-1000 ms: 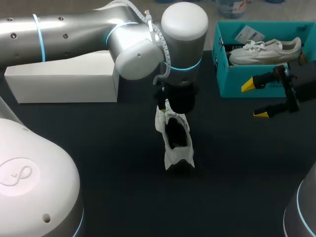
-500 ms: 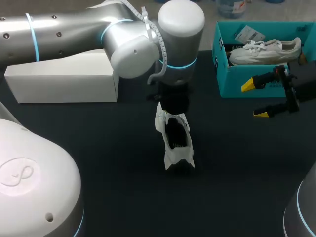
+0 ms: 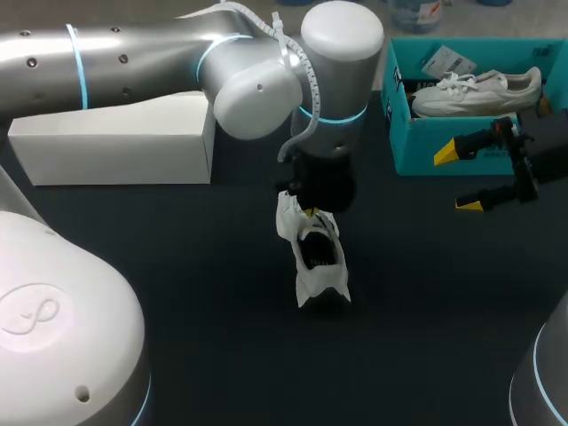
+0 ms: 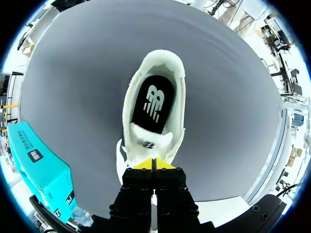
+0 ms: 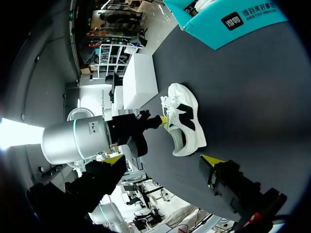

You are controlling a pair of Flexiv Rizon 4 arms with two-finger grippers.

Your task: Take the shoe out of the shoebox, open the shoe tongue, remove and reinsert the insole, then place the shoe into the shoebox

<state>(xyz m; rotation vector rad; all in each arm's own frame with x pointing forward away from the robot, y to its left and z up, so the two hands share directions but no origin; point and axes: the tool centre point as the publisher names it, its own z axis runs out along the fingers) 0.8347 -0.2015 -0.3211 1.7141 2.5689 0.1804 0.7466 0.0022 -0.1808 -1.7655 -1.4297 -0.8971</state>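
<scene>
We find the shoe (image 3: 318, 257) upright on the dark table (image 3: 177, 284), near the middle. It is well apart from the teal shoebox (image 3: 444, 151) at the far right, which holds a second white shoe (image 3: 475, 89).

Our left gripper (image 4: 153, 164) is at the lace end, fingers pressed together against the white tongue (image 4: 146, 141). We cannot tell whether anything is pinched between them. The black insole (image 4: 154, 104) lies inside the shoe.

In the head view our left wrist (image 3: 324, 177) hides the shoe's front.

Our right gripper (image 3: 459, 179) hangs just before the shoebox, fingers wide apart, holding nothing.

A white box (image 3: 115, 146) lies at far left.
</scene>
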